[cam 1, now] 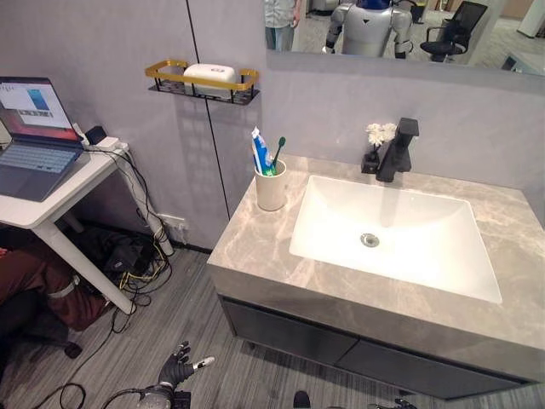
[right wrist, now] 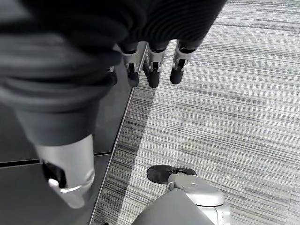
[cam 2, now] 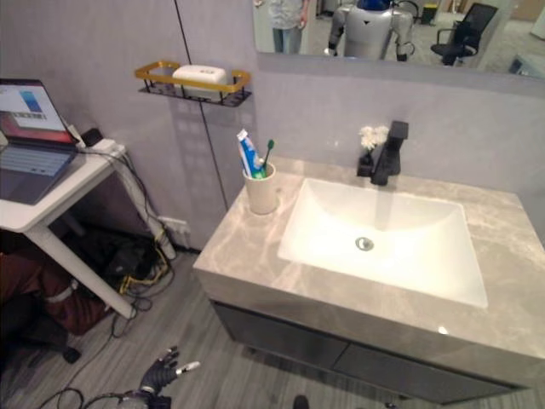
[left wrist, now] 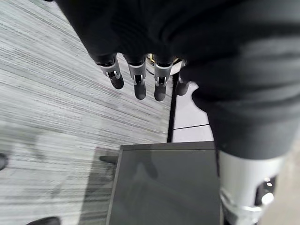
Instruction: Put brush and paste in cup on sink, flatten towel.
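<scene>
Black faucet [cam 1: 397, 148] behind white sink [cam 1: 400, 256].

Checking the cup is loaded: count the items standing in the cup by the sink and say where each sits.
2. A blue-and-white toothpaste tube stands toward the wall shelf's side of the cup; a green toothbrush leans on the basin's side. Anything lower inside may be hidden.

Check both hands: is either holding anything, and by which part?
Nothing held. Left hand and right hand hang open over the floor. Toothbrush and toothpaste stand in the cup.
</scene>
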